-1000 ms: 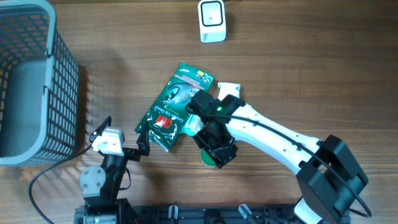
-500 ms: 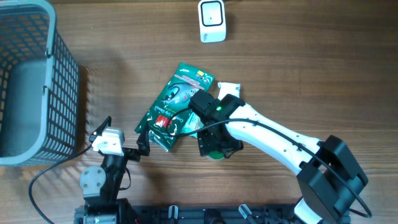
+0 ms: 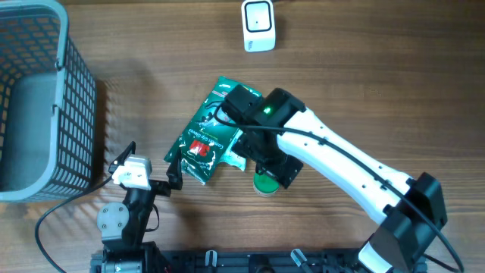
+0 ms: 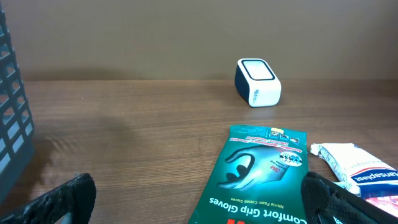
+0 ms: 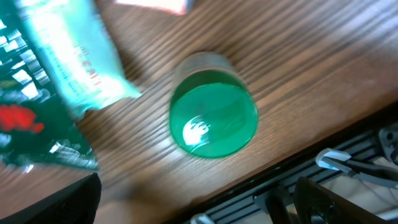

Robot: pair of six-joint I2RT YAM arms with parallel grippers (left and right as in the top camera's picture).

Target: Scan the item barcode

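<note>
The right arm (image 3: 356, 178) is showing white link covers between black joint housings. A green indicator lamp (image 3: 267, 112) is glowing on its black wrist block. A thin black cable (image 3: 345, 155) is running along the white link. The left arm (image 3: 125, 205) is presenting a white wrist block (image 3: 132, 173) and a grey round joint disc (image 3: 114, 221). The left gripper (image 4: 196, 186) is carrying black, rough-surfaced fingers (image 4: 62, 199).

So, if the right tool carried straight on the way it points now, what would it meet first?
Probably the green-lidded jar standing on the table, almost dead ahead of the open right tool. Depth is unclear from the wrist view.
</note>
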